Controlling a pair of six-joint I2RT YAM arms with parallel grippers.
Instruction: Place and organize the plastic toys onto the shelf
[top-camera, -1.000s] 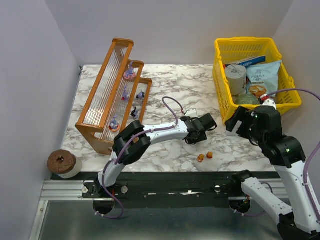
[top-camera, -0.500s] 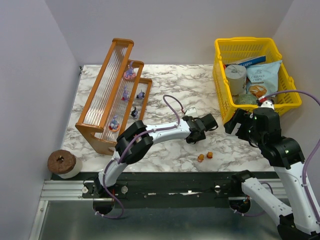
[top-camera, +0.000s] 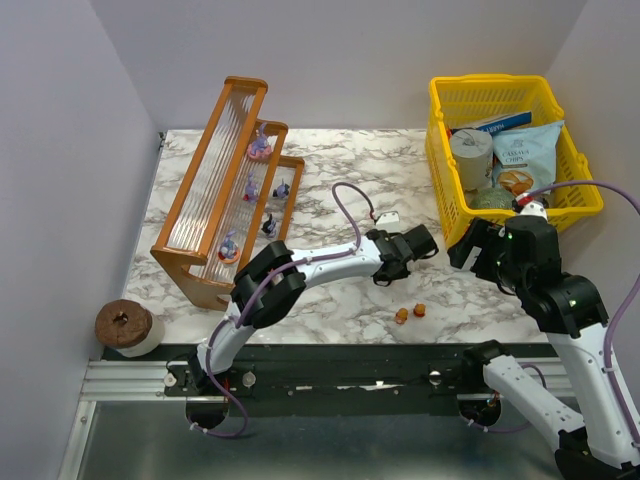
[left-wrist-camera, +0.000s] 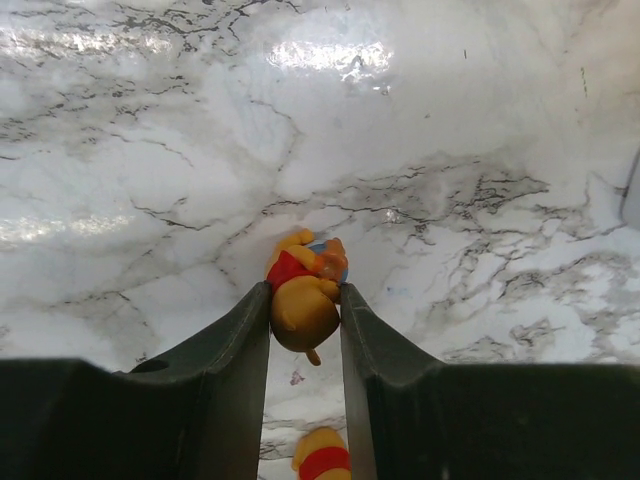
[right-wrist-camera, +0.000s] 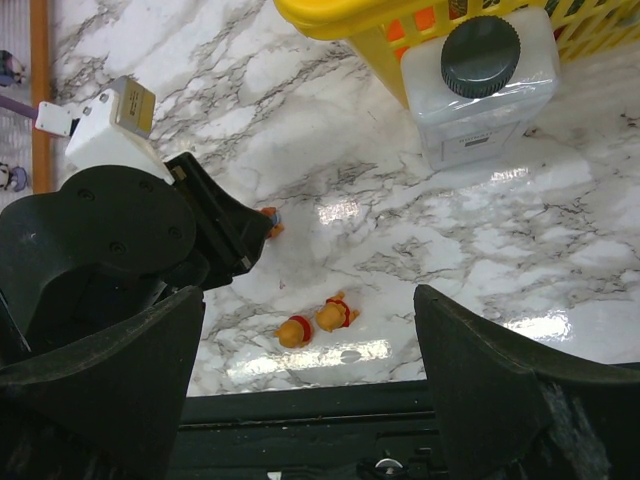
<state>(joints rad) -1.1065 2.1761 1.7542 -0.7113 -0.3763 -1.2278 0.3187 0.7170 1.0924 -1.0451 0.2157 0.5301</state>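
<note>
Marble table (top-camera: 385, 160) | left pincer (left-wrist-camera: 303, 292) clamps orange toy (left-wrist-camera: 303, 314) | right pincer (right-wrist-camera: 310, 293) gaping | bag (top-camera: 525, 150) reads CHIPS

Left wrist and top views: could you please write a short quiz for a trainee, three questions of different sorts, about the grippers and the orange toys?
1. True or false: the right gripper stands open and holds nothing.
2. What is the left gripper closed on? A) a purple toy B) an orange bear toy C) a bottle cap
3. How many other orange toys lie loose on the marble table?
Key: 1 true; 2 B; 3 two.
</note>
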